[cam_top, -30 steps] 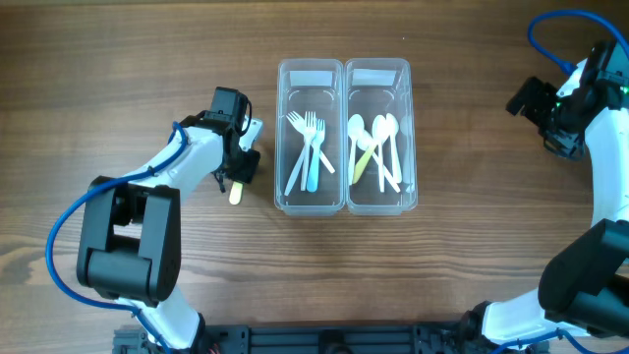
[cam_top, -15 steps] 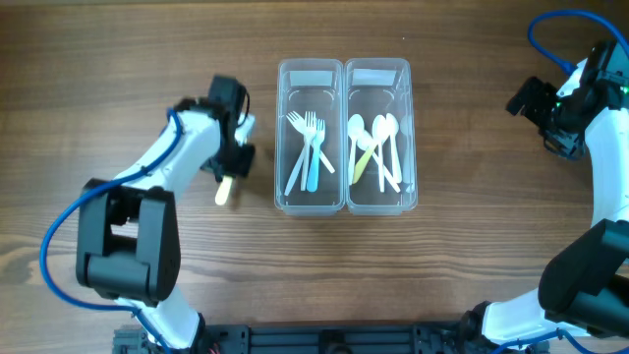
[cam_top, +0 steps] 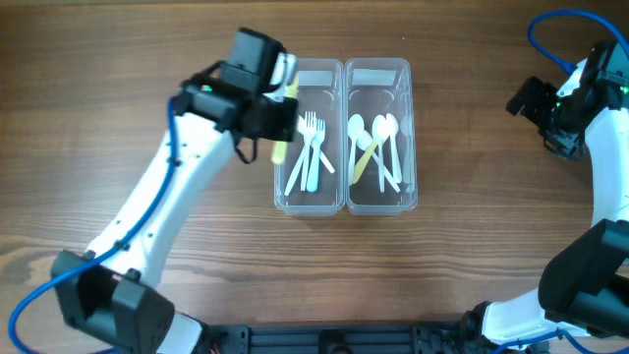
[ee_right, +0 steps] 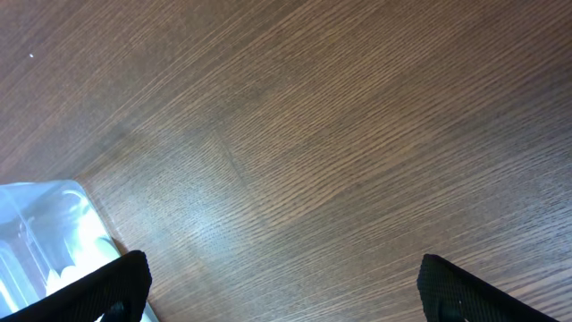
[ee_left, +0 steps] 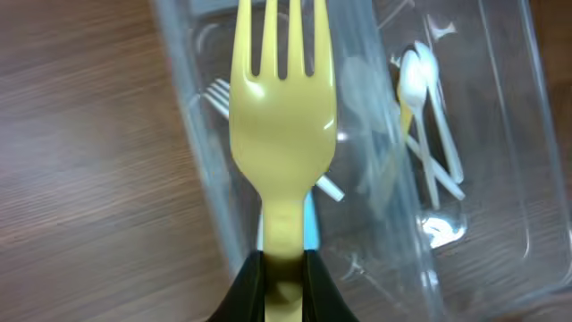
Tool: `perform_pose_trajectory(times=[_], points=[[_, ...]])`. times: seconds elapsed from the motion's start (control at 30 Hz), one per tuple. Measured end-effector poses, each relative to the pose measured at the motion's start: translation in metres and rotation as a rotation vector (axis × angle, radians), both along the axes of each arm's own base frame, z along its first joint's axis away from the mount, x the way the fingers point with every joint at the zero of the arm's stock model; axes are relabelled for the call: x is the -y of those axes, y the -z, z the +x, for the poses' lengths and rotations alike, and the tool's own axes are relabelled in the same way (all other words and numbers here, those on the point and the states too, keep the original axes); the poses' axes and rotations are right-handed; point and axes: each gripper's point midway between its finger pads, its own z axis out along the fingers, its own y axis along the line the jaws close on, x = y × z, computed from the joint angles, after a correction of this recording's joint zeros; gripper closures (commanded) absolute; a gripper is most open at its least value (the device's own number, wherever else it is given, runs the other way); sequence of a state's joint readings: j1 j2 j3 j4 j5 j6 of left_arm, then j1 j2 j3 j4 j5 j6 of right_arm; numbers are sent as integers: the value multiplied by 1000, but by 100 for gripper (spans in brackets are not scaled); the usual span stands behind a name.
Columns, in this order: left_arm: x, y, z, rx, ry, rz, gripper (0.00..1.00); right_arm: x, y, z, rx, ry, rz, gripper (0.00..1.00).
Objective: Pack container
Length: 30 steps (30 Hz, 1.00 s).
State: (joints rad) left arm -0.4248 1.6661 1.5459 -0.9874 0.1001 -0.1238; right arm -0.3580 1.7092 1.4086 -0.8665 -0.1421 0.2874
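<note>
A clear two-compartment container (cam_top: 344, 202) stands mid-table. Its left compartment holds white and blue forks (cam_top: 310, 147); its right one holds white and yellow spoons (cam_top: 378, 143). My left gripper (cam_top: 280, 123) is shut on a yellow plastic fork (ee_left: 284, 116) and holds it in the air over the left wall of the left compartment (ee_left: 192, 134). The fork shows as a yellow strip in the overhead view (cam_top: 287, 118). My right gripper (cam_top: 550, 113) is open and empty over bare wood at the far right, away from the container (ee_right: 54, 241).
The table (cam_top: 472, 265) is brown wood. My left arm (cam_top: 157, 216) crosses the left half of it diagonally. My right arm (cam_top: 600, 177) runs along the right edge with a blue cable above it.
My left gripper has lifted the yellow fork off the table left of the container and carried it up and right, over the left compartment's edge. The right arm has not moved.
</note>
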Motion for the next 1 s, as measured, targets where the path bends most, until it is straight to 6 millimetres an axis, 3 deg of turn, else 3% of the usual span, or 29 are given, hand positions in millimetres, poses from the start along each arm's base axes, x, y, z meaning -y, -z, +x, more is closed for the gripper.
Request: perform_pose_trajectory(times=[0.17,0.23,0.3,0.33,0.37,0.4,0.47,0.6,0.7,0.77,0.8,0.83,0.9,0.97,1.0], points=[[27,39,10,-50,-27,19,86,0,0,0,0,0,0,4],[29,70,14,-105,-46,49,68,0,0,0,0,0,0,4],[28,93,13,-155,-53,80,59,0,0,0,-1,0,0,4],[26,105,12,-179,-56,97,44,0,0,0,-1,0,0,4],[25,113,10,-200,-67,104,9,0,0,0,-1,0,0,5],[25,114,10,-201,-67,106,1,0,0,0,-1,0,0,4],[26,107,12,-192,-71,98,0,0,0,0,-1,0,1,4],[33,53,32,-70,-80,26,0,0,0,-1,-2,0,0,6],[29,-34,42,129,-101,-68,0,-4,0,0,0,-40,5,11],[12,-78,38,233,-139,-82,0,-9,0,0,6,-91,15,12],[0,-90,37,271,-170,-64,0,-16,-3,1,18,-119,44,12],[-24,-123,29,346,-218,-71,0,-20,-8,3,32,-148,57,12],[-60,-147,21,413,-302,-31,0,-23,-30,14,99,-203,51,12],[-96,-165,13,464,-389,12,0,-25,-74,25,211,-263,6,11],[-118,-176,8,494,-444,32,0,-26,-121,28,321,-305,-56,8]])
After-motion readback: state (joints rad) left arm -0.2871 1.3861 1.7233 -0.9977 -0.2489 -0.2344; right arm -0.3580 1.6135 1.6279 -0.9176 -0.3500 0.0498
